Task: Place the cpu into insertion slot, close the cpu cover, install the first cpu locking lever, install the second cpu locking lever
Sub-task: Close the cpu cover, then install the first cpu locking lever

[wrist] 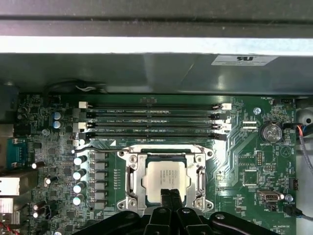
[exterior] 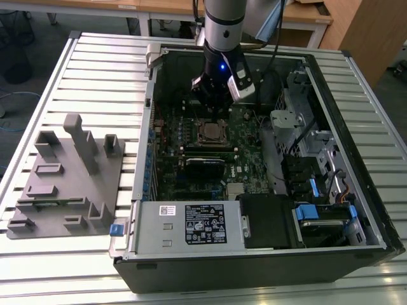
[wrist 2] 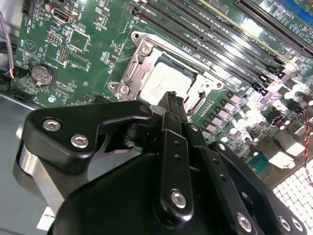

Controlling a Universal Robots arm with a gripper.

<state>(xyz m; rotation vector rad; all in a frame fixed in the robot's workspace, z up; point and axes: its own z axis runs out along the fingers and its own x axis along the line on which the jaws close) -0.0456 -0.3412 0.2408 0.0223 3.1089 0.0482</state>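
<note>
The end effector (wrist: 170, 195) is clenched and empty, its tips over one edge of the cpu (wrist: 165, 174). The cpu lies flat in the insertion slot (wrist: 145, 162), mid-motherboard (wrist: 244, 147), with the cpu cover (wrist: 131, 178) framing it. Judged light, rigid and fragile; grip by opposite edges only.

No wording can be read with certainty. In the exterior view a black label (exterior: 205, 223) and a white sticker (exterior: 167, 210) are carried by the power supply (exterior: 152, 236), their print too small to be made out. In the first wrist view a white label (wrist: 244, 59) is seen on the case wall (wrist: 146, 73), faint print on the cpu (wrist: 166, 174), and tiny white lettering on the circuit board (wrist: 244, 147).
</note>
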